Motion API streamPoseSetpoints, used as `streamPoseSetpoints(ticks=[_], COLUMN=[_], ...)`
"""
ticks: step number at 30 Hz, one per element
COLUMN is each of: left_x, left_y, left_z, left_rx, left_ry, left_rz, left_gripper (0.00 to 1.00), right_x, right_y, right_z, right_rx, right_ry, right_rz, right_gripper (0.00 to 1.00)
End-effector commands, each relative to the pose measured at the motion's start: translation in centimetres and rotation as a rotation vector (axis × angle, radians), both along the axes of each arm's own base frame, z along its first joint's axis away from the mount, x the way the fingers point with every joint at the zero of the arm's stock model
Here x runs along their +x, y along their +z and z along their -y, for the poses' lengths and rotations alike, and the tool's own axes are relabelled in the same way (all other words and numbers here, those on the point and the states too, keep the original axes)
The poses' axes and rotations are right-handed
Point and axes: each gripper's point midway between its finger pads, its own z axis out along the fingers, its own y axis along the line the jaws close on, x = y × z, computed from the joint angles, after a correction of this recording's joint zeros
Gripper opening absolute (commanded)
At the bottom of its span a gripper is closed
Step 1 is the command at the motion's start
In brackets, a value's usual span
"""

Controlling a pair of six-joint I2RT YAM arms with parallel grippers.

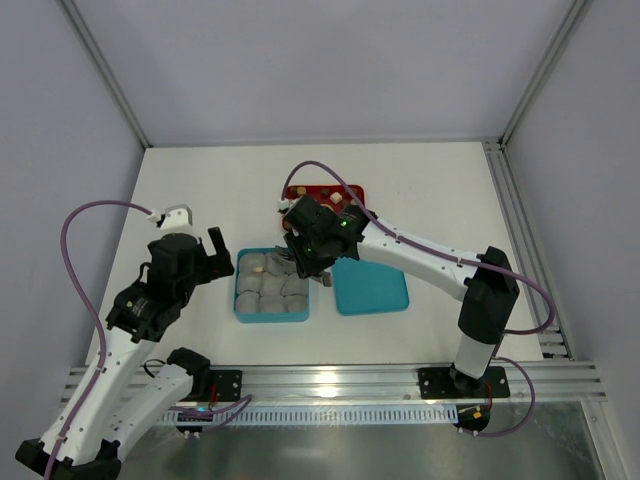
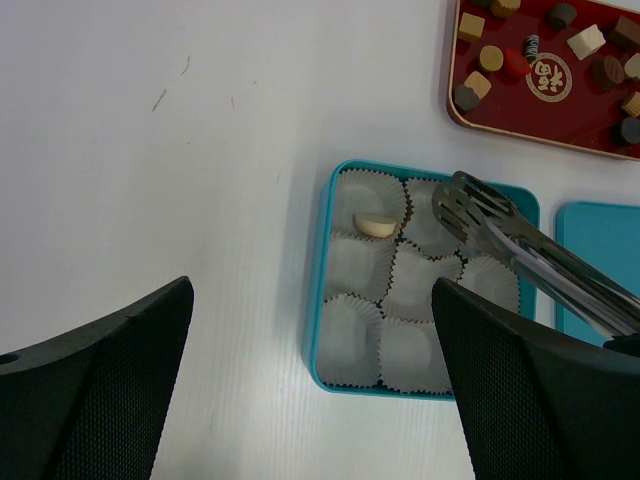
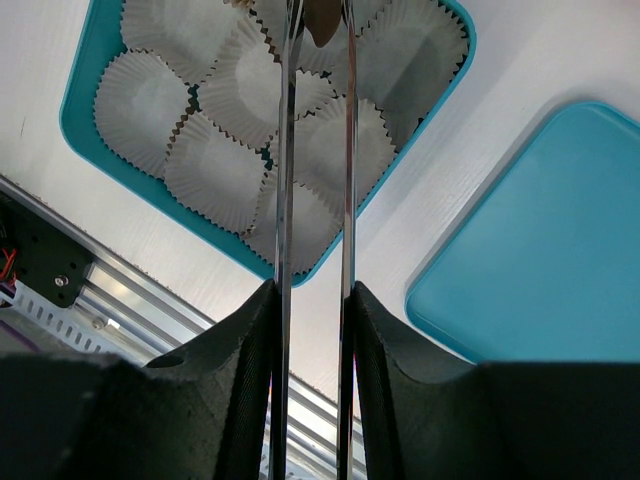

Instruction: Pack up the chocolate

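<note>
**Right arm.** The right gripper [image 3: 315, 300] has its jaws pressed onto the two arms of the metal tongs [image 2: 530, 255], with one finger [image 3: 240, 350] outside each arm. The tongs run straight forward from the jaws, and their slotted tips hang over the teal box [image 3: 80, 105]. A brownish shape sits between the tips; what it is cannot be told. Crinkled paper cups [image 3: 215, 165] fill the box ahead of and below these jaws. The teal lid [image 3: 540, 250] lies on the table [image 2: 200, 150] to the right of the jaws, apart from the box.

**Left arm.** The left gripper [image 2: 312, 290] has its jaws spread wide with nothing between them. The box lies ahead of these jaws, nearer the right finger. One cream-white chocolate piece [image 2: 376, 225] rests in the far-left cup as seen from these jaws. The other chocolate pieces [image 2: 477, 86] lie on the red tray [image 2: 520, 110], farther ahead and to the right.
</note>
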Motion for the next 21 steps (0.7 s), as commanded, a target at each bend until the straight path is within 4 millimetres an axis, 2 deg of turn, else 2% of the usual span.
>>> streamPoseSetpoints(ticks=[1, 5, 10, 14, 19, 21], left_x=[0.3, 0.3, 0.3, 0.3, 0.3, 0.3], left_y=[0.9, 0.9, 0.8, 0.9, 0.9, 1.0], left_z=[0.2, 0.2, 0.2, 0.2, 0.2, 0.2], left_rx=[-0.019, -0.019, -0.019, -0.021, -0.018, -0.022], left_ry=[0.0, 0.0, 0.002, 0.001, -0.002, 0.003], left_rz=[0.034, 0.035, 0.033, 0.035, 0.032, 0.037], left_gripper=[1.0, 1.0, 1.0, 1.0, 1.0, 1.0], right_x=[0.1, 0.1, 0.1, 0.4, 2.6, 4.0], right_y=[1.0, 1.2, 1.2, 2.7, 5.3, 6.1], right_z=[-1.1, -1.2, -1.1, -0.9, 0.3, 1.4], right_rx=[0.052, 0.058, 0.054, 0.07, 0.075, 0.077], right_ry=[0.008, 0.007, 0.01, 0.004, -0.017, -0.05], right_rz=[0.02, 0.022, 0.021, 0.052, 0.109, 0.125], right_gripper=[0.37, 0.41, 0.41, 0.41, 0.41, 0.41])
